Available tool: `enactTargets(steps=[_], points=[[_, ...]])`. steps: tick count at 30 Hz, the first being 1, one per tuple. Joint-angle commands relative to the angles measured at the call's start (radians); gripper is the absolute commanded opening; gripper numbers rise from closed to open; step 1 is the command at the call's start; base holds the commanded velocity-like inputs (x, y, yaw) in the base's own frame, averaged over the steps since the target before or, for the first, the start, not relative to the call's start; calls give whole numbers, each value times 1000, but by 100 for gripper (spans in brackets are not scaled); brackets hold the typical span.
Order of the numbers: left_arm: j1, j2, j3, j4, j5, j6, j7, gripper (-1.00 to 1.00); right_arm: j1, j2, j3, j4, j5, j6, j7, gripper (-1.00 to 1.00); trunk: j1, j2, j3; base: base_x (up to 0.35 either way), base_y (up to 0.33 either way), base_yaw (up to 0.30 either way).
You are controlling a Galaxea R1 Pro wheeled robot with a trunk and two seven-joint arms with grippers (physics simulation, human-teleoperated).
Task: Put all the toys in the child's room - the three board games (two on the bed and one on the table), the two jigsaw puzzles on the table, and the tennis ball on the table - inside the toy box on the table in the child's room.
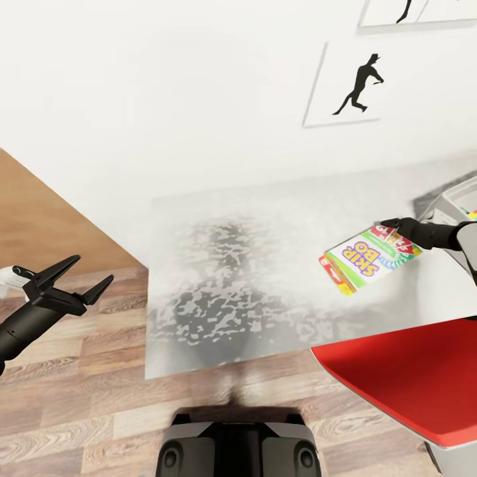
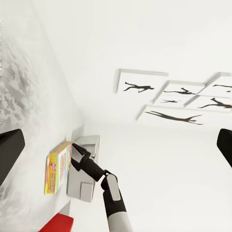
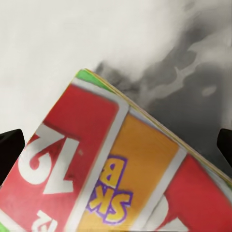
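Observation:
A Skip-Bo board game (image 1: 370,257), a flat box in red, green, yellow and white, hangs tilted over the white table (image 1: 232,218). My right gripper (image 1: 392,229) is wide open astride the box's right end. In the right wrist view the board game (image 3: 111,169) lies between the fingers. The light-grey toy box (image 1: 452,197) stands just right of the box, cut off by the frame edge. In the left wrist view the board game (image 2: 57,166) sits beside the toy box (image 2: 85,169). My left gripper (image 1: 95,268) is open over the floor, left of the table.
A red chair seat (image 1: 404,377) juts in under the table's near right corner. Black silhouette prints (image 1: 361,83) hang on the white wall behind. Wood-plank floor (image 1: 86,397) runs along the table's near and left sides. My base (image 1: 237,447) stands at the front.

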State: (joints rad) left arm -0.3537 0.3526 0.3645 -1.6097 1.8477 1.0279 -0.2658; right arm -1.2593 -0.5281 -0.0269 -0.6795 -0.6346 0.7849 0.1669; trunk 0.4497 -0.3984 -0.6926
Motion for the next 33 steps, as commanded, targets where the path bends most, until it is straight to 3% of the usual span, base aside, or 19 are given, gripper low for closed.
enactTargets(steps=[1,13,33], points=[[-1,0,1,1,-8,3,-9,100,-1,0,-3,0,6,5,6,100,0,-2,-1,-107,72,0],[-1,0,1,1,-8,3,-9,100,0,3,0,-9,6,6,8,100,0,-2,-1,-132,100,0],[-1,0,0,1,-8,3,-7,100,-3,16,24,-48,6,20,47,100,0,-2,-1,-15,12,0]])
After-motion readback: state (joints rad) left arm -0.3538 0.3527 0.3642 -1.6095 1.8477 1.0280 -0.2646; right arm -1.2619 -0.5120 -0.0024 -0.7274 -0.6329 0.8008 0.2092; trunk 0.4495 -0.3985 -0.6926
